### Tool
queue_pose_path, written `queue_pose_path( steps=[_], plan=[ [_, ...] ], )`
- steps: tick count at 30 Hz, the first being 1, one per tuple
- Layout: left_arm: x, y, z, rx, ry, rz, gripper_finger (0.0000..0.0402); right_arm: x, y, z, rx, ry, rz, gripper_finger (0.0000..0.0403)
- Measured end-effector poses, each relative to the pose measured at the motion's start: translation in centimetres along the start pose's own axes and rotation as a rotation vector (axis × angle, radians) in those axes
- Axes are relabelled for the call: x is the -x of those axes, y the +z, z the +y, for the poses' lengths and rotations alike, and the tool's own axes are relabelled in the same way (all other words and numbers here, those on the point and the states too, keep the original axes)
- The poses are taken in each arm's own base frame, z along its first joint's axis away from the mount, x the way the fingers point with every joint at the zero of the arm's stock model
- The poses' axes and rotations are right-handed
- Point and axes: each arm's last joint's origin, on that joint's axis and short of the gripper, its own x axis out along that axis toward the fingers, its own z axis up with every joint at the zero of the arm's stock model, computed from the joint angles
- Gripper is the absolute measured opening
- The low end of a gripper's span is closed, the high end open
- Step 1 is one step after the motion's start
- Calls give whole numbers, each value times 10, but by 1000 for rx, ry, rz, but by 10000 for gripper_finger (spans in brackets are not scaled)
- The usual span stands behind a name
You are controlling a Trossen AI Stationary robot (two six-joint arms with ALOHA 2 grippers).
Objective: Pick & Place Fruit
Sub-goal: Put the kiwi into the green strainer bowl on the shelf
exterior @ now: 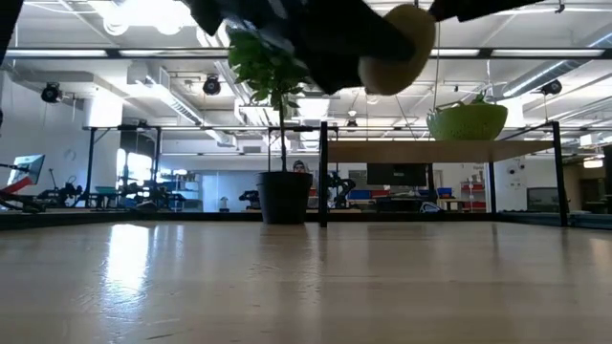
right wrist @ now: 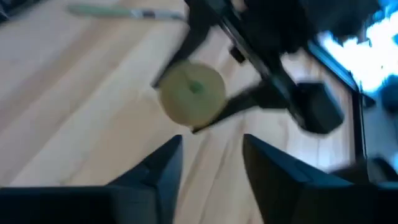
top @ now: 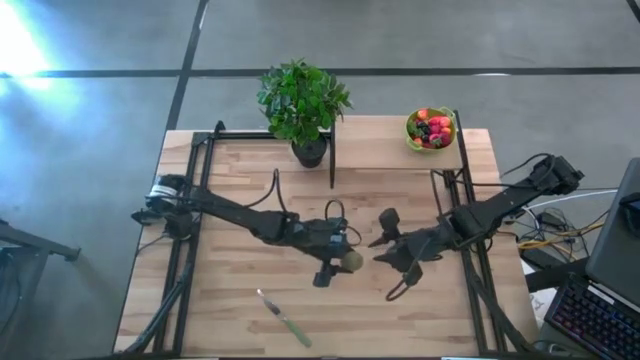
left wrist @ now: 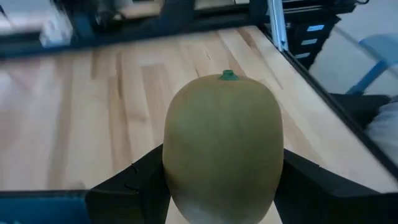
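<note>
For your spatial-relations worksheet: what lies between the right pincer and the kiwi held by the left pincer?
Nothing: in the right wrist view only bare tabletop shows between the open right pincer and the kiwi in the left pincer.

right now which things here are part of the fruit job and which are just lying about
Job:
- kiwi, held off the table in the left claw
- fruit in the bowl
- right claw, open and empty, beside the kiwi

Lying about:
- plant
- knife
</note>
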Motion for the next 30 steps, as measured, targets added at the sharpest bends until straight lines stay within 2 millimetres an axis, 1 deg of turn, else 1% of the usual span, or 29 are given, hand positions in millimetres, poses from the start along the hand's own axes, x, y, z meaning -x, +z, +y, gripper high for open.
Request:
queue_pose_path(
  steps=[2,5,8,10,14,18,25,30],
  plan=[
    [-4,7,-1,-58,38,-20,227,2,4,-2,-37,0,46,186],
    [-10,16,1,-125,151,-33,227,9,13,-7,-119,4,77,222],
    [-13,26,5,-141,264,-48,227,17,21,-12,-155,6,93,246],
    [-13,34,7,-138,309,-72,227,23,25,-15,-165,5,97,257],
    [-11,52,7,-124,338,-171,227,37,32,-23,-178,-10,75,271],
    [-9,65,7,-121,353,-238,227,48,36,-30,-190,-88,73,280],
    [-3,83,9,-189,374,-309,227,53,40,-36,-205,-113,54,298],
    [-2,87,9,-215,381,-310,227,55,39,-37,-222,-129,56,298]
  ],
)
